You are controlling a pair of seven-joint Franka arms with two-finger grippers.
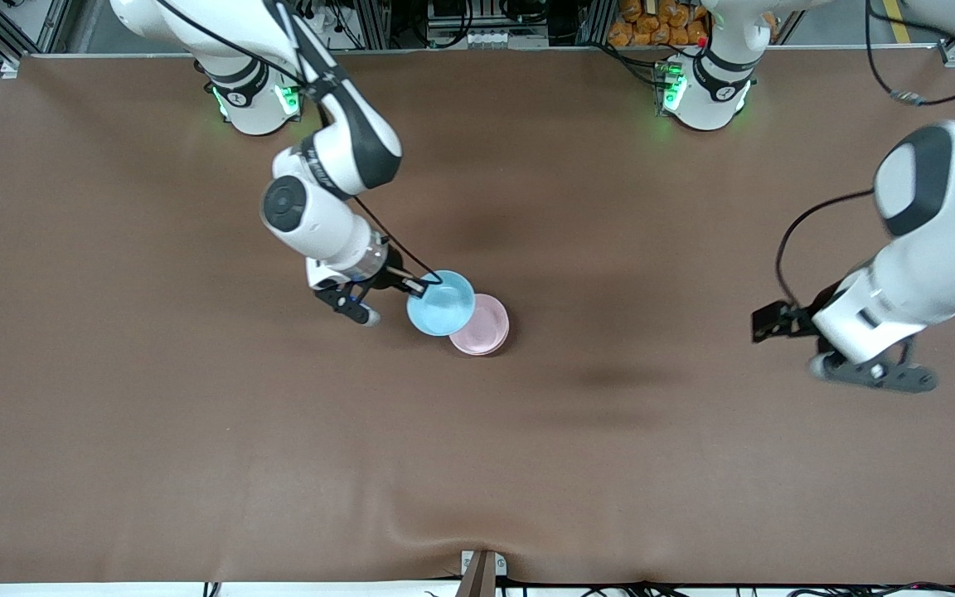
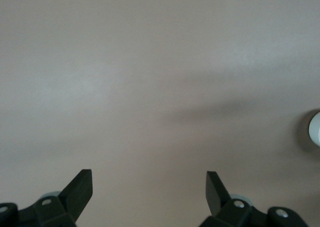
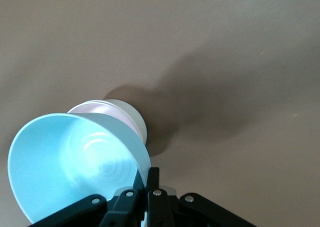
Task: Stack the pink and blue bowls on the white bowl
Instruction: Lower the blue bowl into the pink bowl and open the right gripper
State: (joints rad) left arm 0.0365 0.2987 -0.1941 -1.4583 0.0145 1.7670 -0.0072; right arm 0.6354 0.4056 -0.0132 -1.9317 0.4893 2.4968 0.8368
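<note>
Your right gripper (image 1: 418, 288) pinches the blue bowl (image 1: 442, 303) by its rim, overlapping the pink bowl (image 1: 484, 326) nested in the white bowl (image 3: 131, 115) — lower it farther over them. Left gripper (image 2: 149, 187) is moving, jaws wide, empty.

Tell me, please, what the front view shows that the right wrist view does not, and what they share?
Only the front view shows both arms, with the left tool open over bare table toward the left arm's end. Only the right wrist view shows the white bowl beneath the pink bowl. Both show the right tool shut on the blue bowl's rim, holding it tilted, partly over the pink bowl.
</note>
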